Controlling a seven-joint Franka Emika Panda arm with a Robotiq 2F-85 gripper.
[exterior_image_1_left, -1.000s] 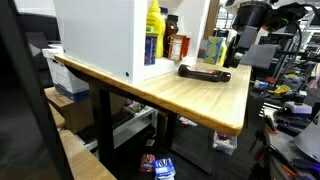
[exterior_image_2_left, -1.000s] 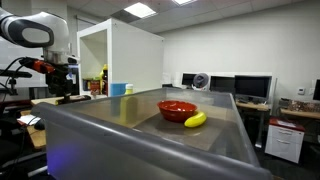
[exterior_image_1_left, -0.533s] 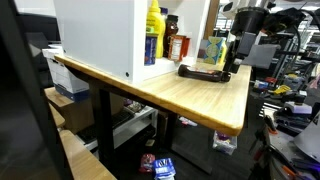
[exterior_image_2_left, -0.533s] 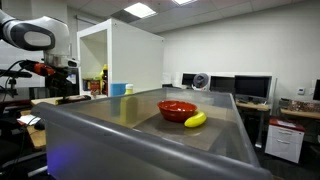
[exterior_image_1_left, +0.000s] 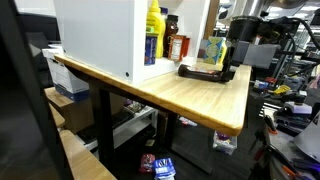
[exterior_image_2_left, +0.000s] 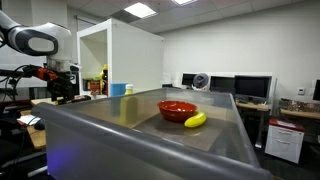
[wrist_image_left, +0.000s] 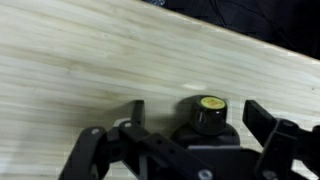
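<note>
Gripper (wrist_image_left: 197, 112) wide open and empty, black bottle (wrist_image_left: 205, 135) just below it.
We judge this the approach; next comes lowering squarely around it.

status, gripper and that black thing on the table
Gripper open, right over black yellow-capped object. Object resting on wooden table. White cabinet close beside.

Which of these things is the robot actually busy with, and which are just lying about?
In hand:
- gripper, open, over the black bottle with a yellow cap
- wooden table under it

Lying about:
- yellow bottle in the white cabinet
- red bowl
- banana
- blue cup
</note>
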